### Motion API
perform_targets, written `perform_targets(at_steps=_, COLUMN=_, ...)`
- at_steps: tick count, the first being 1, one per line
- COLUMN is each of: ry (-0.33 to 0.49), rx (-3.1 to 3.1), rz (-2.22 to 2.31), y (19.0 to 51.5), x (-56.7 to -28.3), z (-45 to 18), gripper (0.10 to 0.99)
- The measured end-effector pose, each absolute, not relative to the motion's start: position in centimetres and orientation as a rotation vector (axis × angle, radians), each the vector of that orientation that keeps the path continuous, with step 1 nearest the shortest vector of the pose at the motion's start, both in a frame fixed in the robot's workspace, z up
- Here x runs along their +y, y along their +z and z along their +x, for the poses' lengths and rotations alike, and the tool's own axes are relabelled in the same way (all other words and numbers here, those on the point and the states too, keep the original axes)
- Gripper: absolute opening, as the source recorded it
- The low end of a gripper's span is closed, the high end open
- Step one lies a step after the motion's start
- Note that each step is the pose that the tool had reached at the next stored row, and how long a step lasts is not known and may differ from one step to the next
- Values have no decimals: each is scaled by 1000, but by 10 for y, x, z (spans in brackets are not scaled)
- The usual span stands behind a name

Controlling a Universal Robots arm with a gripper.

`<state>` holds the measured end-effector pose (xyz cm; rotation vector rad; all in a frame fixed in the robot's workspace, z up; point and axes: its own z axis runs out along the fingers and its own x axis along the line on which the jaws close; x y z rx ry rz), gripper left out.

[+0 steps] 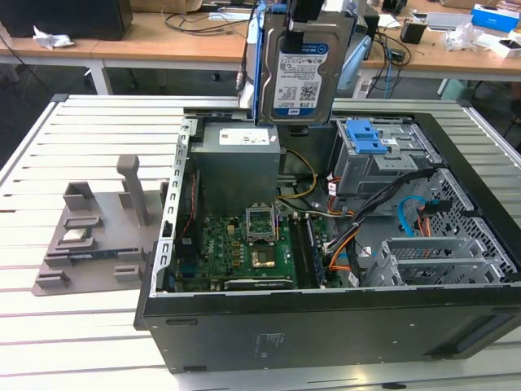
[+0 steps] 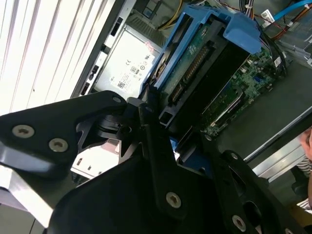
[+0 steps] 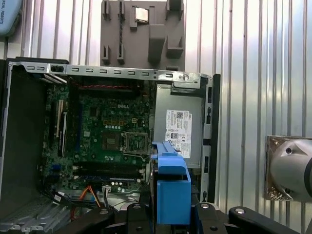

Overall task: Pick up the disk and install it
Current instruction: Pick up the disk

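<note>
The pincer (image 1: 308,11) clamps the flat silver-metal disk (image 1: 303,69) across its faces, upright above the open black computer case (image 1: 326,326), mid-carry; seating it likely demands squaring to the case's grey blue-latched cage (image 1: 378,155).

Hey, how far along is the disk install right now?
Pickup looks done: the gripper is shut on the disk, held upright above the open computer case. In hand: carrying it. Left: the install itself; the disk is not yet inside the case.
</note>
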<state>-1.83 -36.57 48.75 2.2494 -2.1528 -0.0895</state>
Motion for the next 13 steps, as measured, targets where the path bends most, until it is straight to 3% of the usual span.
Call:
perform_targets(at_steps=6, ry=-90, rx=-2153, rz=2249, y=473, x=-371, z=-18, gripper=365)
perform_targets(at_steps=10, ry=-86, rx=-2151, rz=2248, y=468, x=-409, z=-19, gripper=365)
perform_targets(at_steps=13, ry=-81, rx=-2150, rz=2246, y=467, x=-420, z=-19, gripper=365)
